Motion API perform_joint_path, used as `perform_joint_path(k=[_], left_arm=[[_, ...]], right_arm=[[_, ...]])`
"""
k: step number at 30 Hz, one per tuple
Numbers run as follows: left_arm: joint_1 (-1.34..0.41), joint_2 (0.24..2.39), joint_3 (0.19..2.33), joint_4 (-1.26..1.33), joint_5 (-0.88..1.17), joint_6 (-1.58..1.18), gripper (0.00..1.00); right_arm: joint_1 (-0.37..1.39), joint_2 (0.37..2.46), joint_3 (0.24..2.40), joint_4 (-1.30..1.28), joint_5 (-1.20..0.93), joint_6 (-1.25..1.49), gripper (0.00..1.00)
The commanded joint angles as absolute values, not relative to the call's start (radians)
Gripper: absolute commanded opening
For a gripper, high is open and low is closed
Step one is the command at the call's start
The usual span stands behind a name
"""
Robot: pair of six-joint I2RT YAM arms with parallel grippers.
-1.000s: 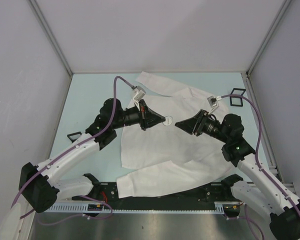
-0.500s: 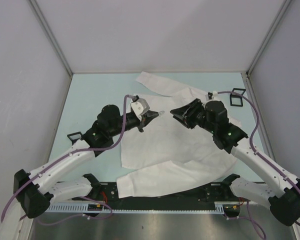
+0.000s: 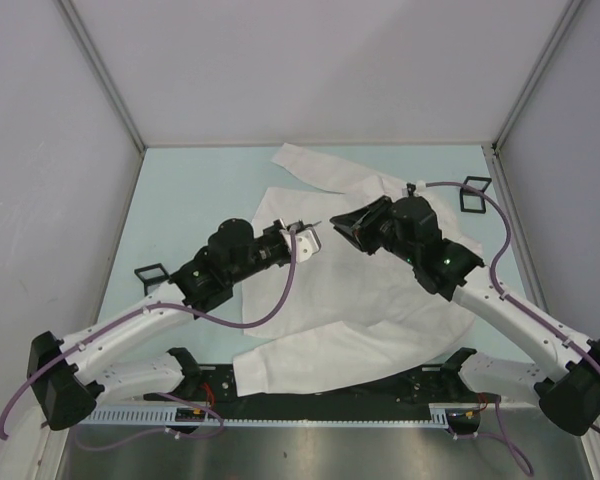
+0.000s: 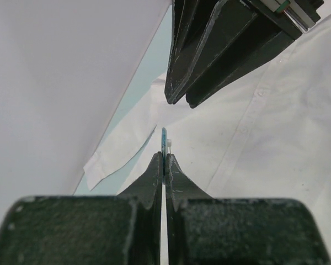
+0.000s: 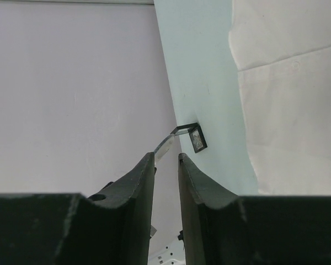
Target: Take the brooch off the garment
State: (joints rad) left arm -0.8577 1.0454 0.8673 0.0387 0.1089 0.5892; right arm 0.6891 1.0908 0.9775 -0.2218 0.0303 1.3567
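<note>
The garment (image 3: 360, 300) is a large white shirt spread flat across the table's middle; it also shows in the left wrist view (image 4: 276, 121) and the right wrist view (image 5: 287, 110). My left gripper (image 3: 313, 225) hovers above the shirt's upper left part. It is shut on the brooch (image 4: 164, 142), a thin blue-and-white piece seen edge-on and sticking out of the fingertips. The brooch hangs clear of the cloth. My right gripper (image 3: 343, 228) faces the left one a short way off. Its jaws stand a narrow gap apart with nothing between them (image 5: 166, 157). Its black fingers (image 4: 209, 61) fill the top of the left wrist view.
Small black brackets stand on the pale green table at the far right (image 3: 475, 193) and the left (image 3: 148, 271); the left one also shows in the right wrist view (image 5: 192, 136). Grey walls close in three sides. A metal rail (image 3: 320, 418) runs along the near edge.
My left gripper has lowered the brooch slightly, drawn back a little and rolled its wrist. My right gripper has moved towards the far left, closer to the left one.
</note>
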Motion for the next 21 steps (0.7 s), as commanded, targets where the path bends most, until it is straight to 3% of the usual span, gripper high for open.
perform_joint_path(k=[1,13,21], left_arm=[[-0.873,1.042,0.848,0.078,0.081,0.666,0.00],[-0.905,1.061,0.847,0.064,0.081,0.686,0.00],[-0.913,1.063,0.850,0.067,0.064,0.695,0.00]], right_arm=[[0.704,1.121,1.023,-0.209,0.063,1.391,0.28],[0.738,1.189,1.060,-0.180,0.061,1.397,0.27],[0.752,1.210,1.062,-0.173,0.052,1.416,0.16]])
